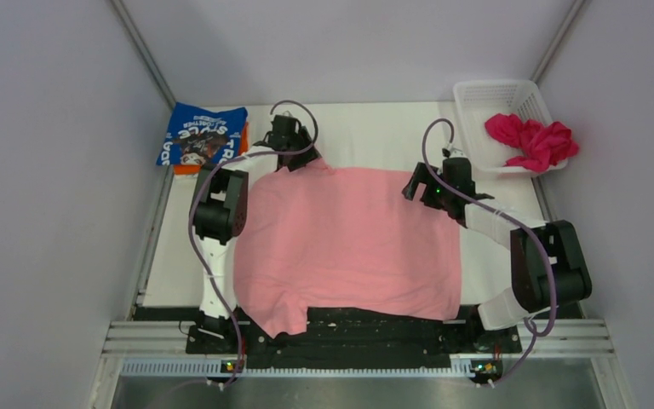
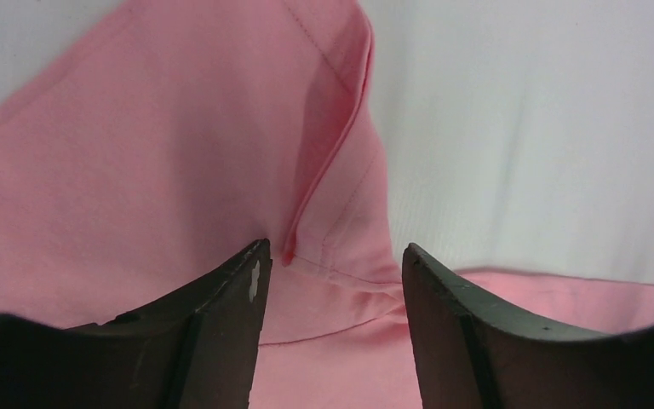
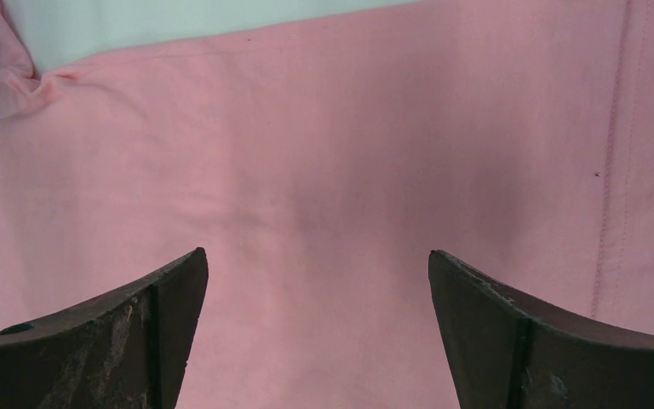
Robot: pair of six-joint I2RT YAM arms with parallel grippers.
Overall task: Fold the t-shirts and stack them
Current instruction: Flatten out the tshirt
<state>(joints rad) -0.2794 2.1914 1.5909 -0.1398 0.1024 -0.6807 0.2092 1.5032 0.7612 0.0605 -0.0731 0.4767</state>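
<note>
The light pink t-shirt (image 1: 349, 243) lies spread on the table, its near edge hanging over the front. My left gripper (image 1: 294, 156) is open over its far-left corner, where a folded sleeve seam (image 2: 332, 170) shows between the jaws. My right gripper (image 1: 419, 189) is open over the shirt's far-right part; flat pink cloth (image 3: 315, 213) fills that view. The blue t-shirt with white lettering (image 1: 203, 135) lies folded at the far left on top of the orange t-shirt (image 1: 189, 169). The magenta t-shirt (image 1: 532, 141) is crumpled in the basket.
The white lattice basket (image 1: 494, 92) stands at the far right corner. Grey walls close in on both sides and the back. A black rail (image 1: 358, 332) runs along the front edge between the arm bases.
</note>
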